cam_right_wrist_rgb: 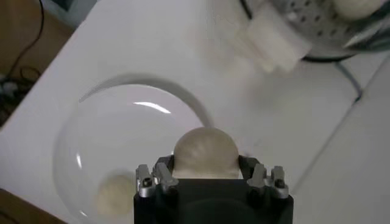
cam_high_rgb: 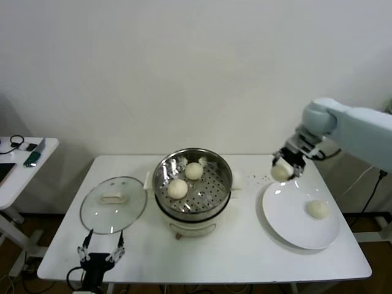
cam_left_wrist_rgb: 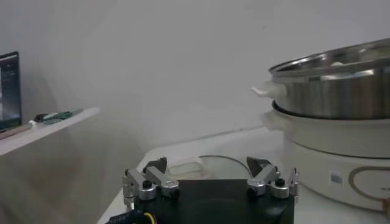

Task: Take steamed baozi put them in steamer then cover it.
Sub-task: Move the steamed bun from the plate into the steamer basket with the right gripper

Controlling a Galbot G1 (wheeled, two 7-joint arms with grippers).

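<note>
Head view: the right end effector (cam_high_rgb: 282, 169) is clamping a steamed baozi (cam_high_rgb: 280, 173) above the white plate's (cam_high_rgb: 288, 223) far edge, where one bun (cam_high_rgb: 317, 209) is lying. Two buns (cam_high_rgb: 185, 179) are sitting in the steamer (cam_high_rgb: 192, 210). The left end effector (cam_high_rgb: 100, 254) is hovering spread apart near the glass lid (cam_high_rgb: 113, 204) on the worktop (cam_high_rgb: 245, 257).

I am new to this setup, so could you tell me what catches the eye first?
The right tool holds a baozi in the air above the far edge of the white plate, where one more bun lies. Two buns already sit in the steamer at mid-table, its glass lid lying to the left.
</note>
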